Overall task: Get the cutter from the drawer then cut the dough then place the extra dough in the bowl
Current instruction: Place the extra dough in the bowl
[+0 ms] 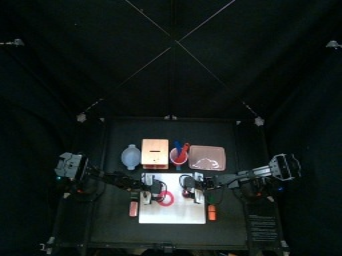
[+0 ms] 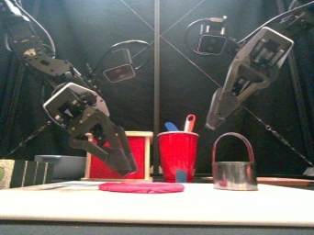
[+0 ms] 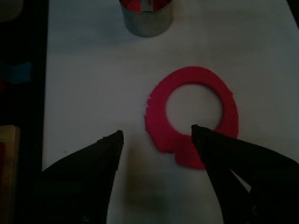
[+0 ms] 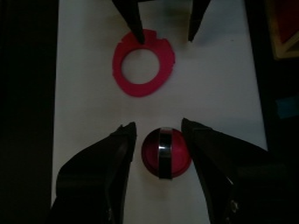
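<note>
A red dough ring (image 2: pixel 141 187) lies flat on the white cutting board (image 1: pixel 181 215); its ring shape shows in the left wrist view (image 3: pixel 193 109). The round metal cutter (image 2: pixel 233 165) stands upright on the board to its right, with a red dough disc inside it (image 4: pixel 165 150). My left gripper (image 3: pixel 156 133) hangs open just above the ring's near edge. Open as well, my right gripper (image 4: pixel 159 128) hovers over the cutter with a jaw on either side of it, holding nothing.
Behind the board stand the wooden box with its red drawer front (image 2: pixel 123 154), the red cup (image 2: pixel 178 154) holding toy knives, the blue-grey bowl (image 1: pixel 130 156) at the left and the pink tray (image 1: pixel 207 156) at the right.
</note>
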